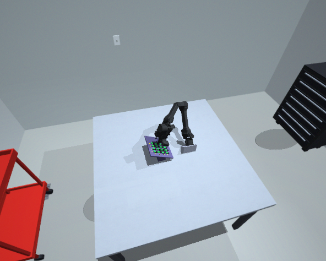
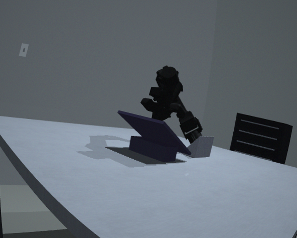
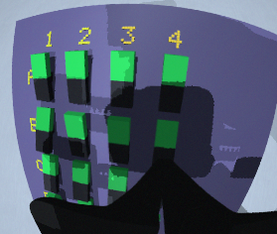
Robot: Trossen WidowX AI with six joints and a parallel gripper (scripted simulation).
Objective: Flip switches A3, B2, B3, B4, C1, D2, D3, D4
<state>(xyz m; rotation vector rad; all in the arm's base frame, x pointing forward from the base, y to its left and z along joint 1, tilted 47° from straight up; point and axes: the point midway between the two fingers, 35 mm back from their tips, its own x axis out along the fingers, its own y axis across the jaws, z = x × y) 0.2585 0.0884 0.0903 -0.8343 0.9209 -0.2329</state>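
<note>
Purple, the tilted panel [image 1: 158, 147] sits near the middle of the table [image 1: 168, 196], toward its far edge; the black arm [image 1: 183, 118] folds down over the panel's far side. From the exterior view, the panel [image 2: 153, 131] slopes on its block while the arm [image 2: 169, 97] crouches behind it. At the wrist, the gripper [image 3: 161, 179] has its jaws pressed together, empty, tip just below the switch [image 3: 167, 134] at B4.

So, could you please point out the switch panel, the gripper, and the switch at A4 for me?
switch panel [image 3: 246, 73], wrist view, bare purple face right of column 4.
gripper [image 3: 162, 168], wrist view, closed fingertips meeting below B4.
switch at A4 [image 3: 175, 69], wrist view, its green upper half.
</note>
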